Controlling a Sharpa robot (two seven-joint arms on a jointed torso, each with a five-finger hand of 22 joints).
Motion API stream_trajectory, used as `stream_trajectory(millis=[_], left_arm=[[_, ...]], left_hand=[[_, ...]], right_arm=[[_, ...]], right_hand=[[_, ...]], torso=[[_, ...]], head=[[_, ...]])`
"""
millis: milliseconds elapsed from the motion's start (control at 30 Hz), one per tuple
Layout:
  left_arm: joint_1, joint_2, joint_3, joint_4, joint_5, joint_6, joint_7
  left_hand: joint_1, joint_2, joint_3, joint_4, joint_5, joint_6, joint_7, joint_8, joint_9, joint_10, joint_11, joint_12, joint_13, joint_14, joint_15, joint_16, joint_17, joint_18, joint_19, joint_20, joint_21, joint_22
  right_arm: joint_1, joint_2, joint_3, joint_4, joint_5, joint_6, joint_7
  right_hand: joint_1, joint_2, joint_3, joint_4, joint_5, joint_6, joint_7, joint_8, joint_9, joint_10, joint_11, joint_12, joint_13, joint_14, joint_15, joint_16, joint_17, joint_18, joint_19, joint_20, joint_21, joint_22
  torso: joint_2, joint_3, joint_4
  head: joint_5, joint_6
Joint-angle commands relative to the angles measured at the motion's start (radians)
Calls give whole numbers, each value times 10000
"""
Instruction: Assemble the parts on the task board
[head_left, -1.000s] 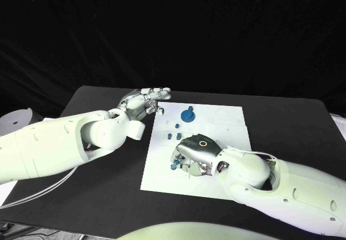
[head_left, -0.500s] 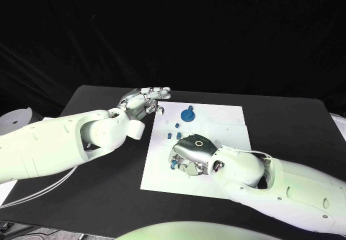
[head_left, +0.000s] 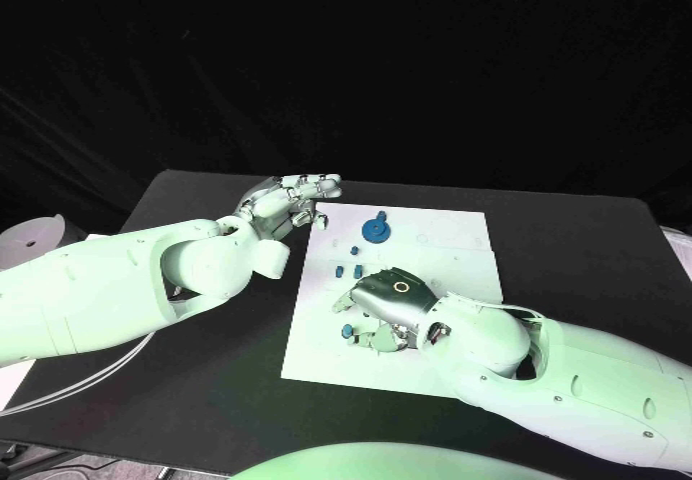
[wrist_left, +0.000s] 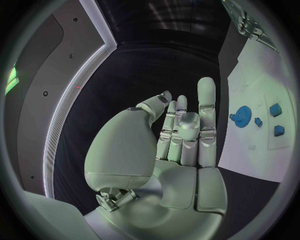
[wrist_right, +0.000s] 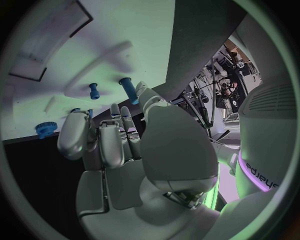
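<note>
Left hand (head_left: 293, 200) sat off the board's far left corner, above the black table (head_left: 188, 380); palm sideways, toward me, fingers apart and partly extended, holding nothing. Left wrist view confirmed it: left hand (wrist_left: 178, 135) with bare palm, fingers upright and loosely spread, nothing between them. That view also caught the board (wrist_left: 262, 115) to one side with a blue gear (wrist_left: 242, 116) and two small blue blocks (wrist_left: 275, 110) lying on it.

Head view, moving right: white board (head_left: 433, 235) mid-table, gear (head_left: 375, 231) near its far edge, small blue pieces (head_left: 343, 270) just below the gear, one blue round piece (head_left: 346, 332) near the board's left edge just beside the right hand.

Right hand (head_left: 392, 305) was palm-down over the board's near-middle, back of the hand to the head camera, fingers mostly hidden under it there. Right wrist view filled that in: right hand (wrist_right: 115, 142) with fingers curled inward, tips well above the board surface; couldn't tell whether they pinched anything. Same view showed two blue pegs (wrist_right: 128, 90) on the board just past the fingertips, apart from them, plus a blue toothed piece (wrist_right: 44, 129) at the board's edge beside the fingers.
</note>
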Motion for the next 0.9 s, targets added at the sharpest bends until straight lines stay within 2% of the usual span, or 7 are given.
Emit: stream_trajectory(millis=[33, 100, 300, 433, 533, 700, 900], left_arm=[[3, -2, 6, 23, -34, 154, 29], [3, -12, 5, 18, -34, 149, 27], [3, -36, 5, 25, -34, 145, 24], [3, -59, 5, 31, -34, 143, 23], [4, -76, 4, 36, -34, 142, 18], [4, -73, 4, 44, -34, 145, 12], [4, -73, 3, 61, -34, 144, -3]], left_hand=[[17, 113, -29, -17, -22, -60, 2, 35, -6, -78, -30, 35, -4, -47, 0, -45, -17, 189, -32, 48, -44, -15], [17, 113, -29, -17, -22, -60, 2, 35, -6, -78, -30, 35, -4, -47, 0, -45, -17, 189, -32, 48, -44, -15], [17, 113, -29, -17, -22, -60, 2, 35, -6, -78, -30, 35, -4, -47, 0, -45, -17, 189, -32, 48, -44, -15], [17, 113, -29, -17, -22, -60, 2, 35, -6, -78, -30, 35, -4, -47, 0, -45, -17, 189, -32, 48, -44, -15], [17, 113, -29, -17, -22, -60, 2, 35, -6, -78, -30, 35, -4, -47, 0, -45, -17, 189, -32, 48, -44, -15], [17, 113, -29, -17, -22, -60, 2, 35, -6, -78, -30, 35, -4, -47, 0, -45, -17, 189, -32, 48, -44, -15], [17, 113, -29, -17, -22, -60, 2, 35, -6, -78, -30, 35, -4, -47, 0, -45, -17, 189, -32, 48, -44, -15]], right_arm=[[-23, -186, 7, 181, 108, -1434, 329], [-29, -381, 27, 341, 202, -1764, 427], [30, -1187, 167, 938, 682, -2217, 485], [245, -2068, 275, 1400, 1566, -2088, 209], [485, -2888, 315, 1712, 2479, -1628, -315], [632, -3881, 315, 2070, 3261, -999, -1350], [500, -4724, 194, 2367, 3655, -805, -2700]], right_hand=[[506, 20, -1168, 800, 10, -158, 18, -10, 24, -22, -19, 150, 7, 416, 8, -79, -87, 70, -7, 11, -103, -107], [670, -78, -1373, 1115, 33, -122, 104, -9, 29, 101, -79, 258, 17, 403, 12, -124, -152, 84, 9, -26, -131, -140], [878, 246, -1270, 1130, 35, 238, 200, 65, 66, 654, -227, 573, 54, 420, -104, -113, -154, 80, 79, -126, -100, -111], [935, 516, -1168, 1066, 38, 470, 223, 75, 70, 1323, -339, 861, 95, 449, -200, -60, -98, 59, 144, -219, -37, -43], [946, 790, -1095, 1057, 82, 875, 221, 207, 117, 2423, -454, 1277, 271, 564, -286, 291, 357, -58, 374, -290, 425, 476], [551, 834, -1263, 1124, 190, 1142, 10, 283, 121, 3914, -750, 1883, 744, 725, -521, 886, 1142, -259, 737, -494, 1244, 1394], [-358, 802, -1721, 1136, 629, 1251, -197, 422, 126, 4616, -979, 2844, 1939, 688, -721, 869, 1049, -301, 784, -710, 1439, 1609]], torso=[[5, 10, 5], [-1, 13, -9], [-7, -13, -12], [-13, -3, -33], [-31, -19, -87], [-38, -36, -145], [-48, -48, -243]], head=[[-1, 5], [6, 9], [-58, 34], [-152, 73], [-276, 124], [-524, 232], [-696, 266]])
